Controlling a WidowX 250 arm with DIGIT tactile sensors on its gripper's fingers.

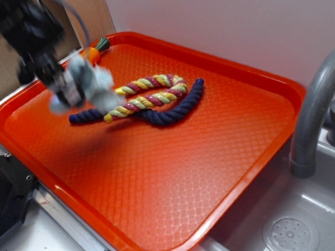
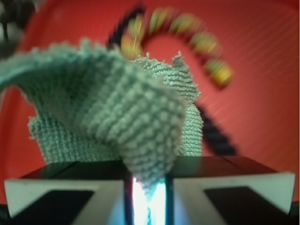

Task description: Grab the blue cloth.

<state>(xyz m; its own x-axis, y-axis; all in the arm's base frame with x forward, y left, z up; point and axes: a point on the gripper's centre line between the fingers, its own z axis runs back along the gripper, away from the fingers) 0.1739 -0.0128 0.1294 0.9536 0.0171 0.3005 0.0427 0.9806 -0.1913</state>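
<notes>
Wrist, knitted blue cloth (image 2: 122,112) pinched, fingers (image 2: 61,197)

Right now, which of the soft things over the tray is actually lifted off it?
The blue cloth, pinched in the gripper and hanging above the tray. The navy rope and the yellow-and-red rope lie flat.

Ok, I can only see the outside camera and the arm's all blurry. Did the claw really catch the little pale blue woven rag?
Observer: Yes. The wrist view shows the gripper shut on the pale blue woven cloth, with one fold pinched between its fingers.
Operator: Is it all squished into a ball?
Observer: No. Beyond the pinch it fans out wide, and its bumpy weave shows clearly.
</notes>
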